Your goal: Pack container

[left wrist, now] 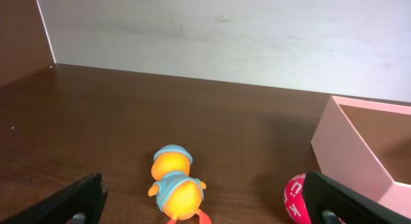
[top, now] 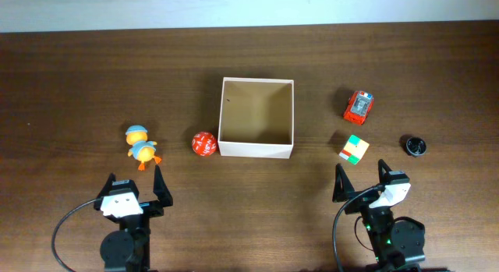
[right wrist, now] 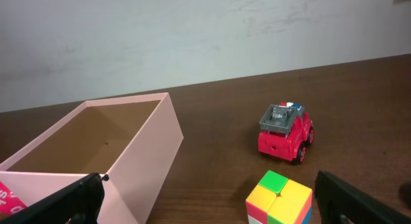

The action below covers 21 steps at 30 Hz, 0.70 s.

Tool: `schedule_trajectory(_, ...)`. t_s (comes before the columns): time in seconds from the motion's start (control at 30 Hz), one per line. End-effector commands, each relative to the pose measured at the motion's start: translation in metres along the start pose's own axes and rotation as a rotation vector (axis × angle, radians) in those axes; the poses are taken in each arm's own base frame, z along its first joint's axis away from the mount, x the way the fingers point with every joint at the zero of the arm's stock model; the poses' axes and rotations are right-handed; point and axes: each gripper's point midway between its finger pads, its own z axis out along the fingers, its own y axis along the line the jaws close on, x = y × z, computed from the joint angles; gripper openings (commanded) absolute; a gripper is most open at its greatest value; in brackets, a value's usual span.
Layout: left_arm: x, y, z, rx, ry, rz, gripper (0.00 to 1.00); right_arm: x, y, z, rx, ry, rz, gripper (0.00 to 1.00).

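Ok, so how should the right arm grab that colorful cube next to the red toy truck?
Grip the cube across two opposite flat sides, coming straight down with the open right gripper. It sits flat on the table but turned slightly askew, so the wrist likely needs a small twist to square up with its faces. Nothing touches it.
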Motion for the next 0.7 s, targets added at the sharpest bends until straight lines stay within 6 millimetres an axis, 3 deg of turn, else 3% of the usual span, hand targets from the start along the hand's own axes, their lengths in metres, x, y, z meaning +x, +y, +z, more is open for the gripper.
schedule_trajectory(0.0,0.0020,-0.0016,0.0003,0.012,-0.001,0.015,0.99,0.0014,-0.0023,0.0000,0.006,-0.005,0.008,0.99)
schedule_trajectory(0.67,0.0020,-0.0016,0.0003,0.012,-0.001,0.015,0.99,0.0011,-0.0041,0.0000,0.017,-0.007,0.008,0.99)
